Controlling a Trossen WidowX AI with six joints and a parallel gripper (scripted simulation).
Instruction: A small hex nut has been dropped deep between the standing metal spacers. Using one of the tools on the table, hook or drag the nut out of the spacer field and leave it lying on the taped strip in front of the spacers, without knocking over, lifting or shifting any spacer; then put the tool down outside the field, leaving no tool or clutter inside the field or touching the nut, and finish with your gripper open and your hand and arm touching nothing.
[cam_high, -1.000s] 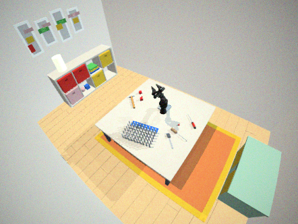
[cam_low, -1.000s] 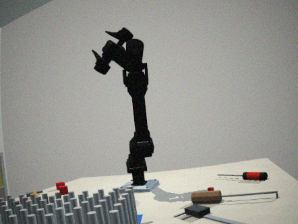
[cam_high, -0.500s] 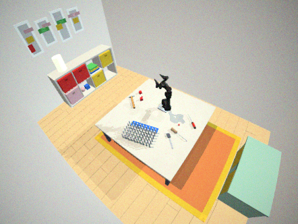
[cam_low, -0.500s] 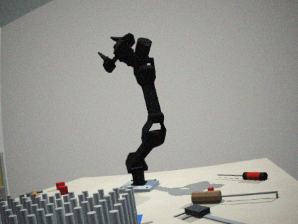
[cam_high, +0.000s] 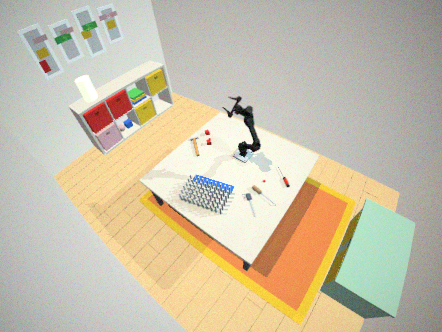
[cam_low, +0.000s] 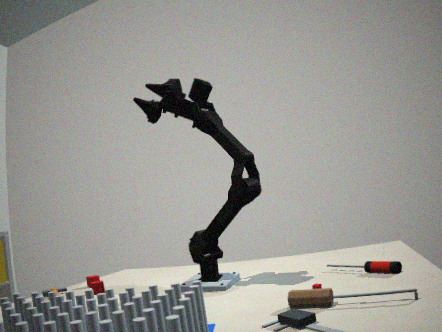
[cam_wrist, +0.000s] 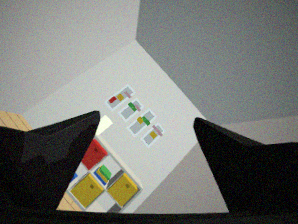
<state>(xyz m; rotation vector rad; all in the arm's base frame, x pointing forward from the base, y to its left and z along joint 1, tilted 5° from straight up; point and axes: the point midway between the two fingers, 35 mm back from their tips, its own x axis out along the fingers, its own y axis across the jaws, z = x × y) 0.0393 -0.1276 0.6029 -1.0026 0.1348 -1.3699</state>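
Observation:
My gripper (cam_high: 229, 107) (cam_low: 142, 94) (cam_wrist: 148, 118) is open and empty, raised high above the table's far side and pointing away toward the shelf wall. The field of grey standing spacers (cam_high: 206, 195) (cam_low: 105, 310) stands at the table's front left, with the blue taped strip (cam_high: 216, 181) (cam_low: 211, 327) along its side facing the arm. I cannot see the hex nut among the spacers. A wooden-handled hook tool (cam_high: 258, 190) (cam_low: 310, 297) lies right of the field. A black-headed tool (cam_high: 248, 198) (cam_low: 296, 317) lies beside it. A red-handled screwdriver (cam_high: 284, 178) (cam_low: 382, 266) lies farther right.
A hammer (cam_high: 196, 146) and two red cubes (cam_high: 207, 137) (cam_low: 94, 283) lie on the table's far left. A small red piece (cam_high: 263, 180) (cam_low: 316, 286) lies near the hook tool. The arm's base (cam_high: 243, 155) (cam_low: 212, 281) sits mid-table. A shelf (cam_high: 125, 105) stands at the wall, and a green bench (cam_high: 375, 260) stands at the right.

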